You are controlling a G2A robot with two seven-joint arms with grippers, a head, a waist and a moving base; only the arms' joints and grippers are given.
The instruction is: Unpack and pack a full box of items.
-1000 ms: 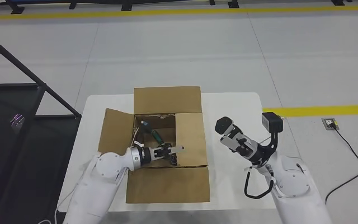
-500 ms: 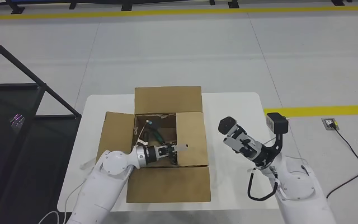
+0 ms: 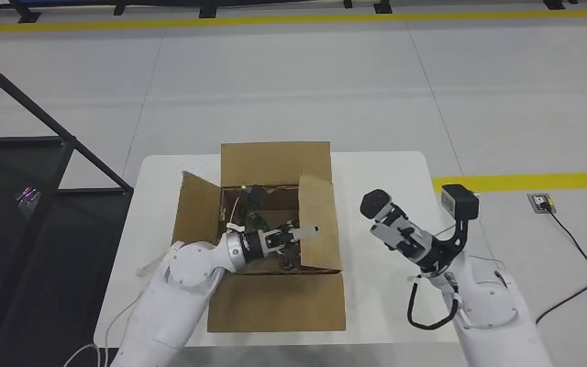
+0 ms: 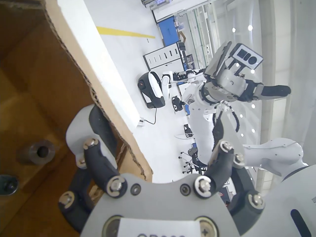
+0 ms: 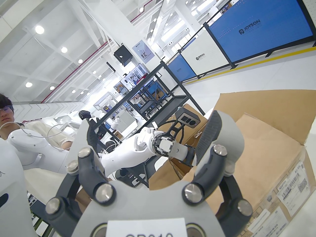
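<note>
Lifted from flat, the right flap [image 3: 316, 204] now leans on one finger [image 4: 101, 134] of the wide-open, empty left tool [image 3: 303, 235] and could slip back down ungripped, while the box [image 3: 275, 165] sits mid-worktop [image 3: 385, 183] and the right tool [image 3: 374, 205] hovers open, empty.

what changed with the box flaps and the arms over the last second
The left end effector pushed rightward inside the brown cardboard box, swinging its right flap up from flat to steeply tilted; the left flap rose slightly too. Nothing was grasped. The right end effector stayed raised beside the box.
</note>
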